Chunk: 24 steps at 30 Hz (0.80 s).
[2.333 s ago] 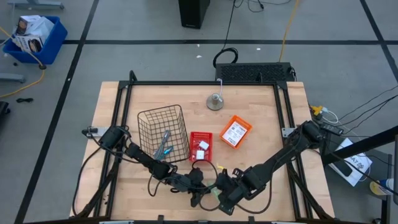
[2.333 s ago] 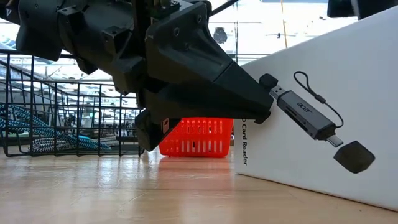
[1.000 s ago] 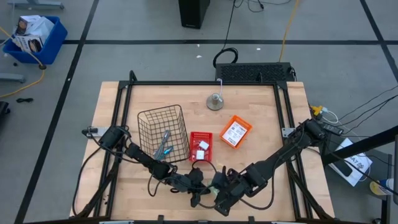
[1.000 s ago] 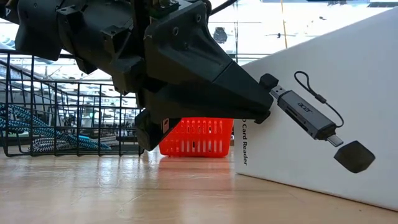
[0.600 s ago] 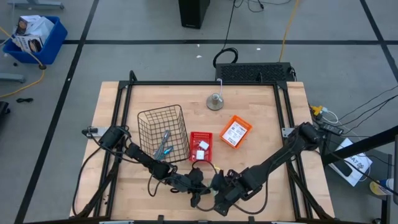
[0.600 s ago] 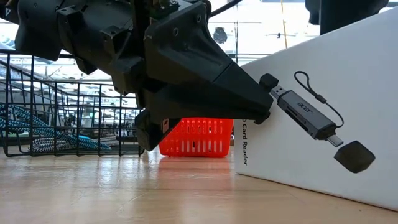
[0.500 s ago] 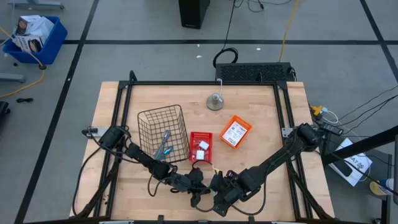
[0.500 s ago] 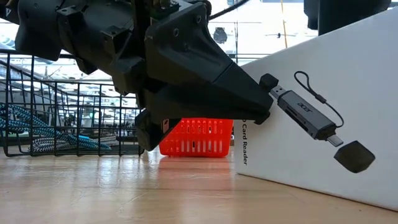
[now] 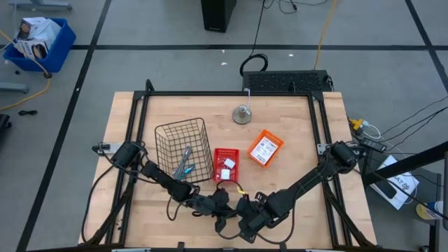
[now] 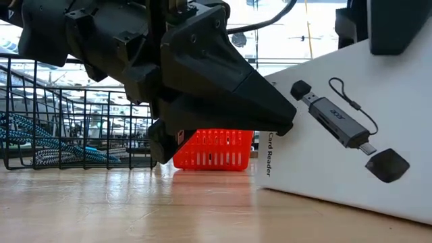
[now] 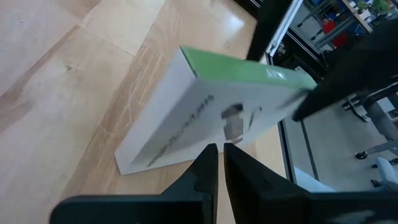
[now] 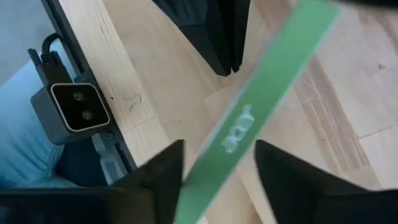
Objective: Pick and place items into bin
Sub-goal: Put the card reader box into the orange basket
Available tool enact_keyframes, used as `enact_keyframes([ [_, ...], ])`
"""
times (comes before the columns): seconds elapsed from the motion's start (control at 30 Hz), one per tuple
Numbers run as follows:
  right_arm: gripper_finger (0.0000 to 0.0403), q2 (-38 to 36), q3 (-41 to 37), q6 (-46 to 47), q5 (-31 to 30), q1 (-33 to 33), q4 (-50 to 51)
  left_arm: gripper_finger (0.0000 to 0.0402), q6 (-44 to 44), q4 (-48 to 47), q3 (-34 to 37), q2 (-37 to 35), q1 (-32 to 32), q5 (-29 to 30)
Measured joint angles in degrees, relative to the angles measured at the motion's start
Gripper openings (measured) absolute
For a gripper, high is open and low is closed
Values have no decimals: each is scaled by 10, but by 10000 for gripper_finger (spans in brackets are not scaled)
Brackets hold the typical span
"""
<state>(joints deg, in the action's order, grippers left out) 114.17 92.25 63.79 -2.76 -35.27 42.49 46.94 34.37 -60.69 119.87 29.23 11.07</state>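
Note:
The flat white packet [image 10: 351, 135] is a white box with a green top edge [image 12: 249, 118] and a printed card reader. It stands tilted on its lower long edge near the table's near edge. My left gripper [image 11: 221, 149] is shut, its tips at the box's white face. My right gripper [image 12: 219, 144] is open above the box, one finger on either side of the green edge. In the high view both grippers [image 9: 227, 210] [image 9: 245, 218] hide the box. Blue and grey cables lie in the wire basket [image 9: 183, 148]. The tiny white block [image 9: 227, 164] sits in a small red basket [image 10: 214, 150]. My left gripper's shut fingertips [image 10: 287, 125] lie against the box's white printed face near one end, coming level from the table's left. The box's lower edge [image 10: 337, 202] rests on the table. My right gripper's fingers [image 10: 398, 27] come from above, across the green edge; whether they touch it I cannot tell.
An orange packet [image 9: 265, 148] and a metal bell [image 9: 242, 113] lie toward the far side. A black frame [image 9: 231, 93] rims the table. Bare wood shows left of the grippers along the near edge [image 10: 101, 209].
My right gripper has moved toward the table's left and come down over the box's green edge. The box has tipped a little in the last half second, its printed face shifting while its lower edge stays on the table.

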Motion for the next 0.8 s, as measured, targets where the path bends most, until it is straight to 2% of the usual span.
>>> enact_keyframes([
  [0.2,36,-1,0,-19,1,3,6,31,1,0,0,0,2,-5],
  [0.5,34,-32,0,8,-9,-6,75,31,2,2,0,0,2,3],
  [0.67,34,-78,0,45,-69,-16,135,31,3,3,0,0,2,3],
  [0.8,34,-113,0,73,-139,-17,232,31,4,4,0,0,2,3],
])
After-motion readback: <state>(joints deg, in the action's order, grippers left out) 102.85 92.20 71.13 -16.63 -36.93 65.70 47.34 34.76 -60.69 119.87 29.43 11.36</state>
